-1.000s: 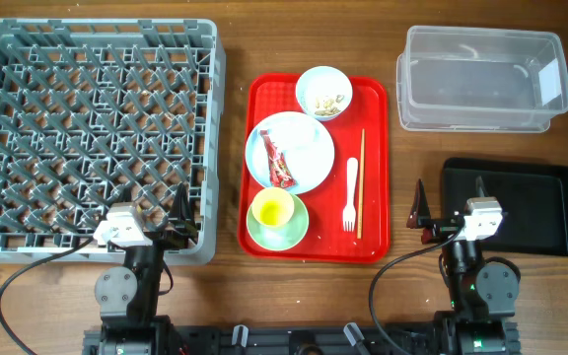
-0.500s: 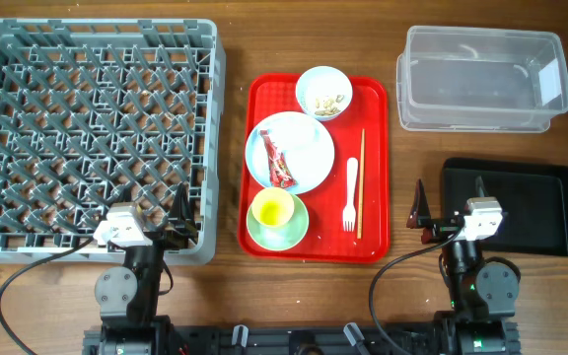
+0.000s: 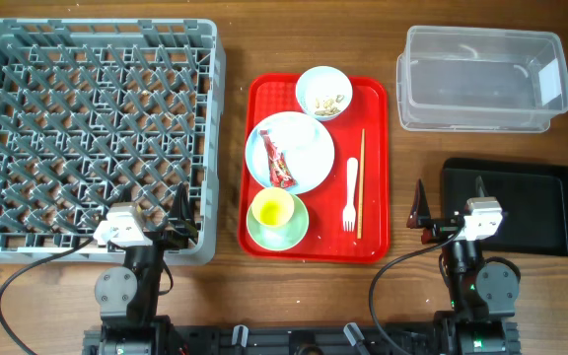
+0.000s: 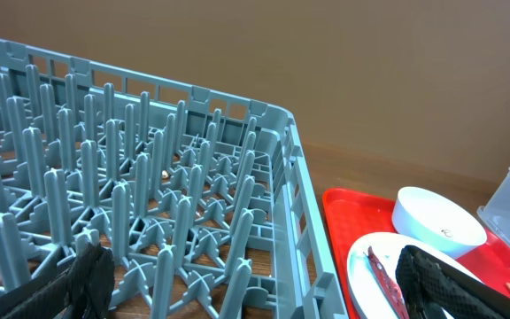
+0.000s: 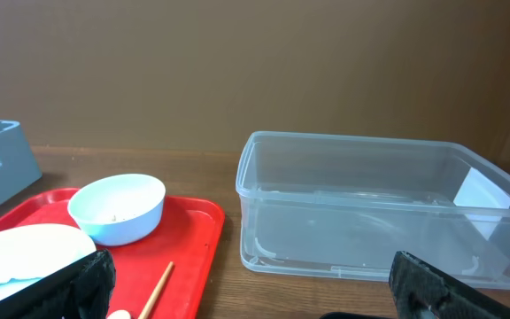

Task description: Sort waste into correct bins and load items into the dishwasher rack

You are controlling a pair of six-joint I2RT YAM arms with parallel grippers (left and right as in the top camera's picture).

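Zero progress: rack [image 3: 97, 138], clear tub [image 3: 481, 84], black tray [image 3: 535, 212] all empty; wrapper [image 3: 279, 164], scraps [image 3: 325, 100], dishes [image 3: 274, 209] all on red tray [image 3: 374, 229]. Left tool [image 4: 259, 288] and right tool [image 5: 255, 288] spread wide, holding nothing.

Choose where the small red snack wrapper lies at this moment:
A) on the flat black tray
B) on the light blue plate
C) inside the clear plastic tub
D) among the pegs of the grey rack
B: the red wrapper rests on the light blue plate, which stands on the red serving tray.
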